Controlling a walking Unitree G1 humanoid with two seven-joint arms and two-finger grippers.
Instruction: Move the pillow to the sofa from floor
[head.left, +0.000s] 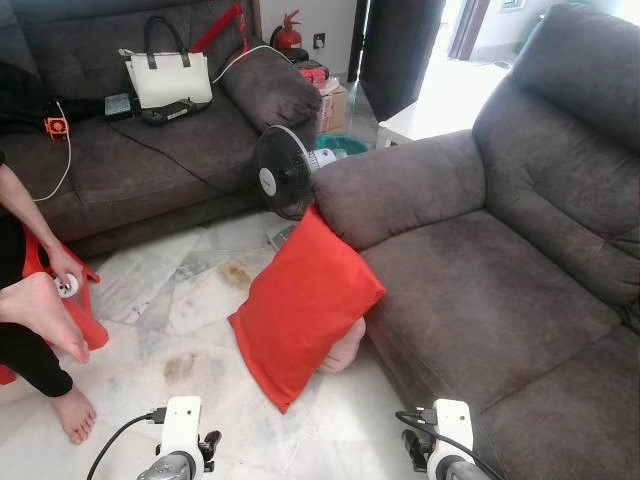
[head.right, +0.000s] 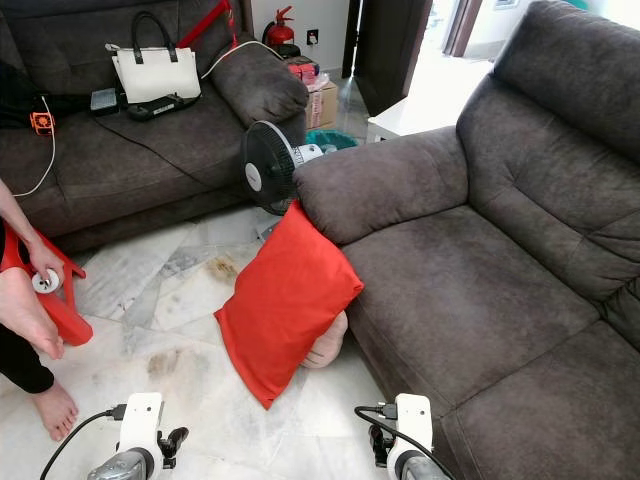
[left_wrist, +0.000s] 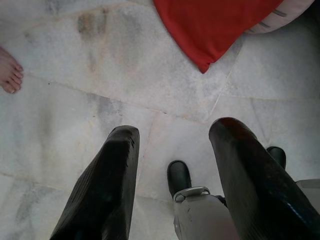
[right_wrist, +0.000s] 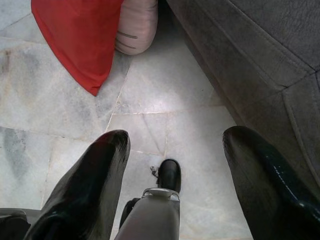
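Against plush grey sofa (head.left: 470, 300), soft red pillow (head.left: 300, 300)

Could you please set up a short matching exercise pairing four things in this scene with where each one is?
Things:
1. red pillow
2. white handbag
3. black fan
4. left gripper

Places:
A. on the seat of the far sofa
B. open, hanging over bare marble floor, short of the pillow's corner
C. on the floor, leaning against the near sofa's front, below its armrest
D. on the floor in the gap between the two sofas

Pairs: 1-C, 2-A, 3-D, 4-B
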